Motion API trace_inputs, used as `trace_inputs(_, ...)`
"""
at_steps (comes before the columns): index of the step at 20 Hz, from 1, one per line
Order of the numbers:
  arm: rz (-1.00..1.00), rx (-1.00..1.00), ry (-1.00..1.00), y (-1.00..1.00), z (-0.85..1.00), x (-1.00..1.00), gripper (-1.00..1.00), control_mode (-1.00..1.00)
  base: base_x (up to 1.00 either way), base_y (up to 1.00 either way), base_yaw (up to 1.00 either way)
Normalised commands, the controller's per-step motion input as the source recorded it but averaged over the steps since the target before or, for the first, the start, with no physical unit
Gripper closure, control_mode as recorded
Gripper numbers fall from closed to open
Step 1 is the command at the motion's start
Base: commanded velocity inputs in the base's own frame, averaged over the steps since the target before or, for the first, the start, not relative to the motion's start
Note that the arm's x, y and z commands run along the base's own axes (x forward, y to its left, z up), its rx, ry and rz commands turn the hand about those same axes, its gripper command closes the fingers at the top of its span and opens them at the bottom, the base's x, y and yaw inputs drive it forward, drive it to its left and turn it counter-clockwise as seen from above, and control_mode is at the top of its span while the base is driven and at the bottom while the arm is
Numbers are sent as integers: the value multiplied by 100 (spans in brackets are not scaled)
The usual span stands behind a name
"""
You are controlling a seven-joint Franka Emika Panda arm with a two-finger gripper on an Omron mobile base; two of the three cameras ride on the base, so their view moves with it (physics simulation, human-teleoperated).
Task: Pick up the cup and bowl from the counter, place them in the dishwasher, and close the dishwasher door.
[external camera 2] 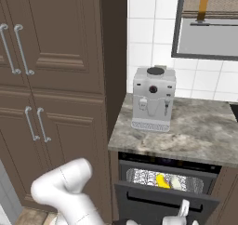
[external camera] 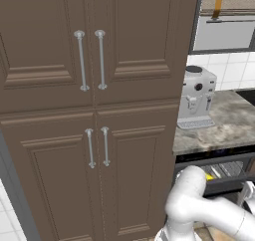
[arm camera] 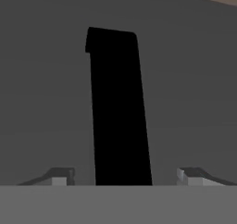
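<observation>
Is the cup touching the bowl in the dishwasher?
Cannot tell. In the right base view the cup and bowl lie side by side in the dishwasher; too small to show contact or gap.

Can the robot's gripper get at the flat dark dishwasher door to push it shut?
Probably yes. The open gripper already faces the flat dark dishwasher door up close, holding nothing, with nothing between them. The door is only part-way closed.

Two base cameras look forward and down from left and right, sharing the coffee machine (external camera: 196,98) and dishwasher (external camera 2: 165,182). The hand camera sits close against the dishwasher door (arm camera: 46,102).
</observation>
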Motion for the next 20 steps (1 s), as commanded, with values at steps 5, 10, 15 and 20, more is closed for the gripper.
trace_inputs(5,0,-15,-23,-1,-57,83,-100,-100,0,0,0)
trace_inputs(10,0,-18,-23,0,-61,81,-100,-100,0,0,0)
trace_inputs(15,0,-18,-24,0,-67,72,-100,-100,0,0,0)
trace_inputs(20,0,-18,-26,0,-65,66,-100,-100,0,0,0)
